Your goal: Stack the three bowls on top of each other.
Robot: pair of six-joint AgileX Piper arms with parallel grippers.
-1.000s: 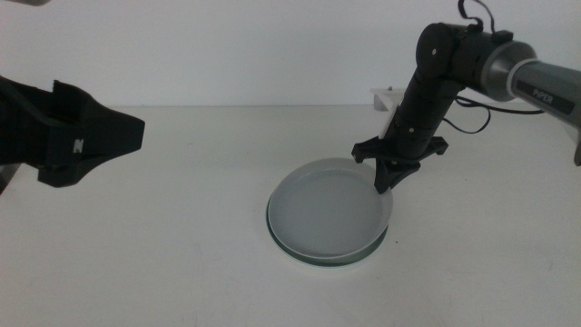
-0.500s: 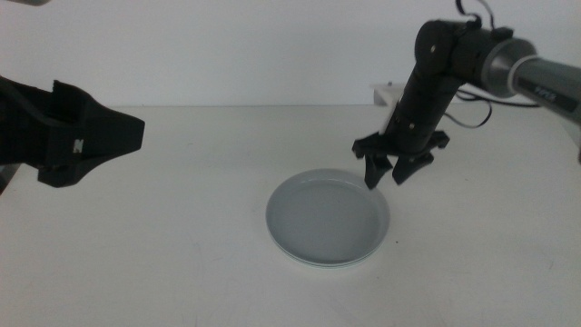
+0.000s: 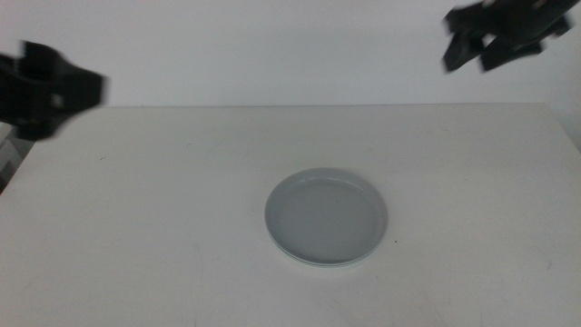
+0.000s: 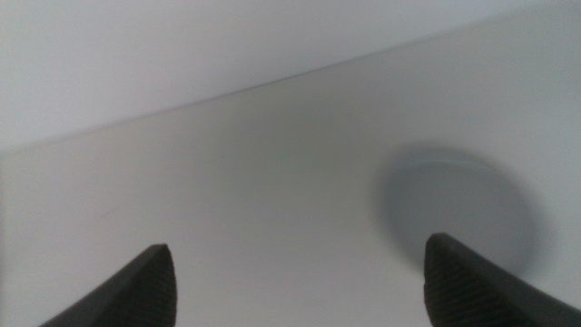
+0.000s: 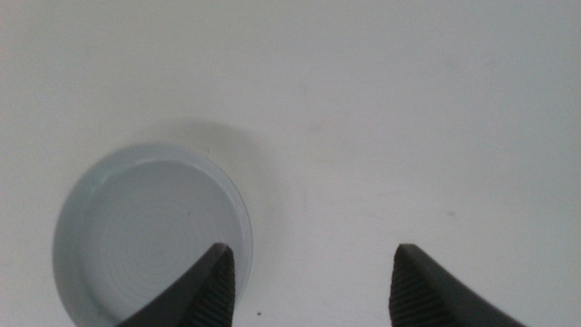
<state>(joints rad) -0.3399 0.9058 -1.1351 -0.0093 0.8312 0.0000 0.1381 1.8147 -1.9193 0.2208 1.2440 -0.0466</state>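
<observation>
Grey bowl tops the stack, mid-desk; both arms now clear.
Middle view: right gripper, a second ago at the stack's rim, has lifted up and a little to the right; left gripper is off to the stack's side. Left wrist view: jaws wide apart, stack blurred. Right wrist view: jaws apart, empty, stack below. Stacking looks finished.

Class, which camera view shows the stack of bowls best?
The middle view: the stack of bowls is whole and sharp, with lower rims peeking out beneath the grey top bowl. The right wrist view cuts it behind a finger; the left wrist view shows it blurred.
</observation>
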